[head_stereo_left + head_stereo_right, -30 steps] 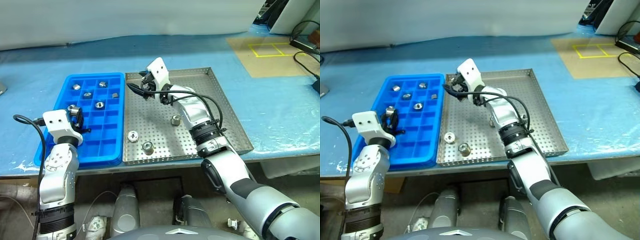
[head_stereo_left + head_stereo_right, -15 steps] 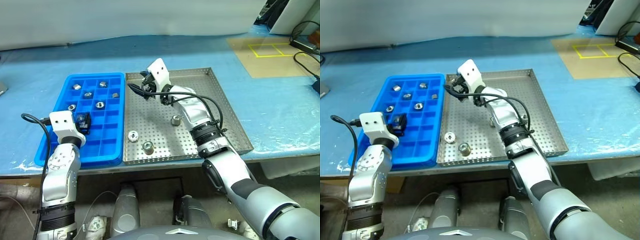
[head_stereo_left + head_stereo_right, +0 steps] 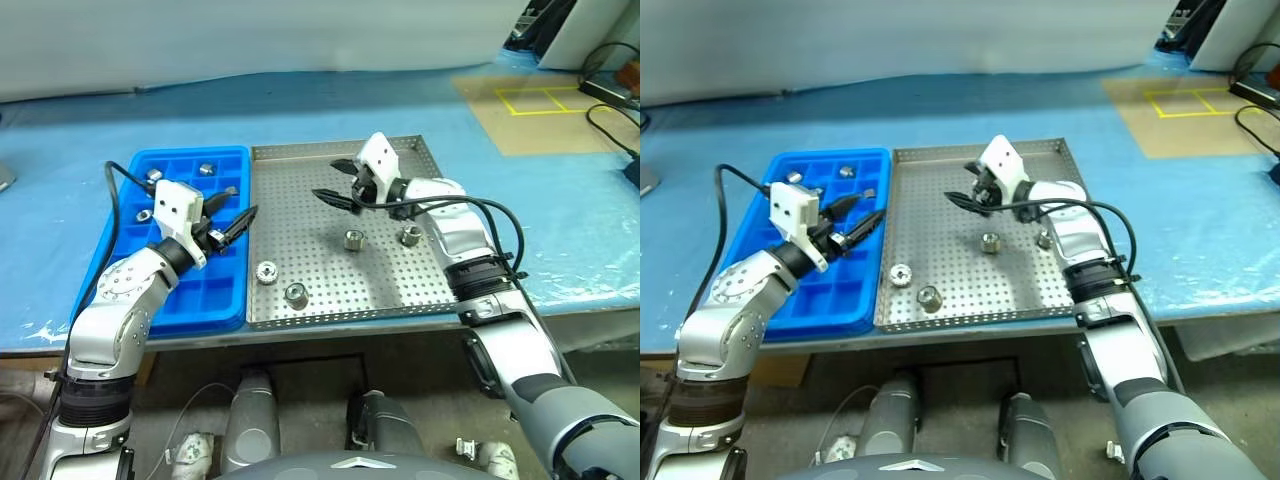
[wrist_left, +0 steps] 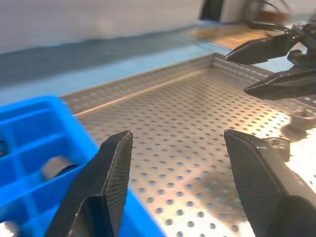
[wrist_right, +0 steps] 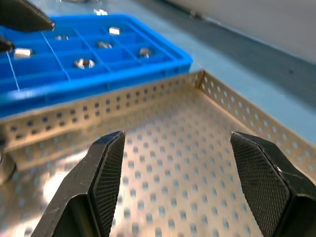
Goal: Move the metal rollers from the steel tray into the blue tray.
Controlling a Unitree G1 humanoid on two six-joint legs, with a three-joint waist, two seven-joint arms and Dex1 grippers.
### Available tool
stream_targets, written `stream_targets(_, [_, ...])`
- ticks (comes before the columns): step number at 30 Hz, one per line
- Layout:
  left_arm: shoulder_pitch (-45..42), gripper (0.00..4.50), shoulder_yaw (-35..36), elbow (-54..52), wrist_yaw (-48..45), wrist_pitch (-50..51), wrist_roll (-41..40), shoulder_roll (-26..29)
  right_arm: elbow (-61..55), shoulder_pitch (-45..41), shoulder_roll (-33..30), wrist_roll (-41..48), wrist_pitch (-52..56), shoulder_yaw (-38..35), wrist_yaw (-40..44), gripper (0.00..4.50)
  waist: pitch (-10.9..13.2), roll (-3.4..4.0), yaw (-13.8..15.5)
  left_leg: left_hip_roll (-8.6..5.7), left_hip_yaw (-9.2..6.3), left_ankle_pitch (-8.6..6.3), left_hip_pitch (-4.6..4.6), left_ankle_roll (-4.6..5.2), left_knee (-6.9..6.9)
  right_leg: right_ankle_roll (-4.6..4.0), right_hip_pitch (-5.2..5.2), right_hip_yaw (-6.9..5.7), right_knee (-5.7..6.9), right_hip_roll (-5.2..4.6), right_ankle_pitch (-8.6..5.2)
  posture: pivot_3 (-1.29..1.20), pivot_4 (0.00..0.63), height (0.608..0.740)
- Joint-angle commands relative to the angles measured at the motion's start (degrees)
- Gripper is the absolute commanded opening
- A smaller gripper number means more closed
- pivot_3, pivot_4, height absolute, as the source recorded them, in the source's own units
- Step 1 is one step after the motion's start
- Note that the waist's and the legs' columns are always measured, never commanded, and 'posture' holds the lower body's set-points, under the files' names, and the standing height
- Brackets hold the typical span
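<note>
1. The left gripper (image 3: 238,203) hangs over the right-hand edge of the blue tray (image 3: 105,262), its black fingers parted and empty, pointing across towards the steel tray (image 3: 470,262).
2. The right gripper (image 3: 333,181) is held above the far middle of the steel tray, fingers spread wide with nothing between them, tips aimed at the blue tray. The two grippers face each other across the rims where the trays meet — well apart, with bare perforated metal under the gap.
3. Four metal rollers lie loose on the steel tray: one (image 3: 352,239) and another (image 3: 410,235) near the middle, below the right gripper and forearm, and two nearer the front, one (image 3: 266,271) close to the left rim and one (image 3: 296,294) just beside it. The far-left corner and the far-right corner of that tray are open sheet.
4. The blue tray sits alongside the steel tray's left rim, apparently touching it. Rollers rest in several far compartments, such as one (image 3: 206,168) in the back row; the near rows I can see are bare.
5. Both trays sit on a bench (image 3: 560,215) covered in blue sheeting — a yellow taped square (image 3: 548,98) marks a brown panel at the far right, with black cables (image 3: 612,125) beside it.
</note>
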Motion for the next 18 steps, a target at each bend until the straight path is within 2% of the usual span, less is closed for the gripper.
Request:
stream_targets(1, [-5.1,3.1,-2.1,4.4,-2.6,-2.1,0.4,-1.2,-6.6,2.7,-1.6,0.7,2.4,-0.5,-0.7,3.57,0.0,0.01,-0.5,0.0,0.06,0.0,0.11,0.0,-0.01,-0.02,0.05,0.05,0.0,0.0,0.02,0.02,0.15,0.74])
stream_targets(5, [-7.8,3.1,-5.1,8.3,-5.4,-3.4,1.3,-3.2,-10.2,6.4,-1.4,0.6,5.1,-0.6,-3.6,3.57,0.0,0.01,-1.8,-0.05,0.18,-0.01,0.67,0.02,-0.12,-0.02,0.49,0.15,-0.08,-0.02,0.02,-0.02,0.15,0.74])
stream_targets(9, [-8.6,3.1,-9.2,10.8,-9.3,-5.3,4.2,-2.4,-11.3,8.1,-1.3,-0.1,6.3,-0.1,-5.6,3.57,0.0,0.01,-3.0,-0.04,0.22,-0.02,0.76,0.03,-0.18,-0.02,0.53,0.18,-0.1,-0.01,0.02,-0.04,0.15,0.74])
stream_targets(18, [-18.9,3.1,-15.3,29.0,-15.4,-12.5,10.8,-6.7,-15.7,10.2,-5.9,1.7,9.1,-5.1,-7.9,3.57,0.0,0.02,-3.0,-0.16,0.23,-0.09,0.87,0.15,-0.15,-0.01,0.73,0.22,-0.17,-0.1,0.04,-0.12,0.15,0.74])
